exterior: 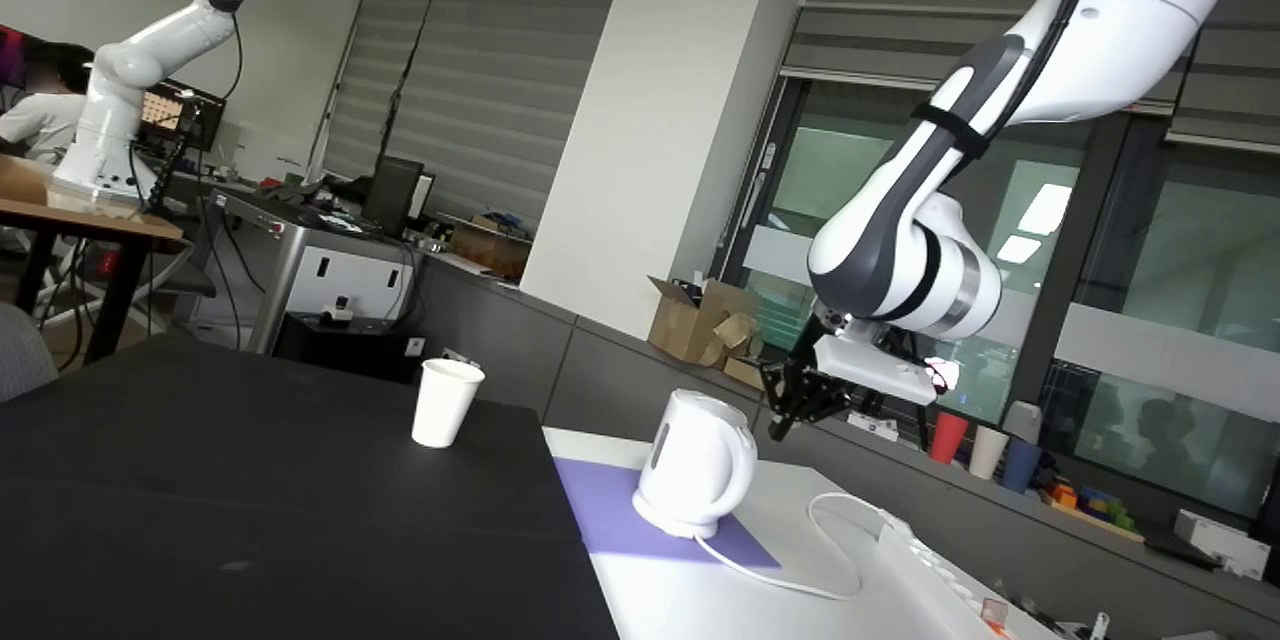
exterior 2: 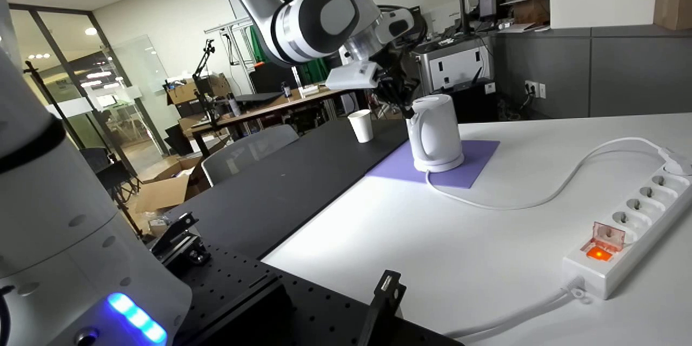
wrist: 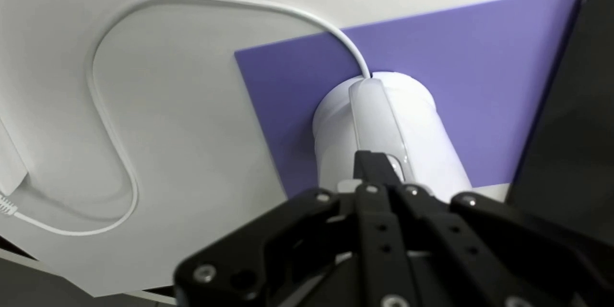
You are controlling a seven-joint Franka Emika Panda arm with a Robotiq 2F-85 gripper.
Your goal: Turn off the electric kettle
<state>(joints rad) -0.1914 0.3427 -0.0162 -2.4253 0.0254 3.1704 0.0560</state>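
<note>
The white electric kettle [exterior: 688,465] stands upright on a purple mat in both exterior views [exterior 2: 446,132]. Its loop handle [exterior: 744,470] faces my gripper. My gripper [exterior: 778,433] is at about the height of the kettle's top, on the handle side. A small gap shows between fingertips and kettle there. In an exterior view the fingertips [exterior 2: 407,113] overlap the handle's top. In the wrist view the fingers [wrist: 374,158] are together, nothing seen between them, in front of the kettle's upper handle [wrist: 376,115]. They hide the kettle's top. I cannot make out a switch on the kettle.
The purple mat [exterior 2: 480,154] lies on a white table [exterior 2: 335,259]. A white cord [exterior 2: 508,208] runs from the kettle to a power strip [exterior 2: 638,238] with an orange lit switch. A white paper cup [exterior: 447,403] stands on the adjoining black table [exterior: 250,500].
</note>
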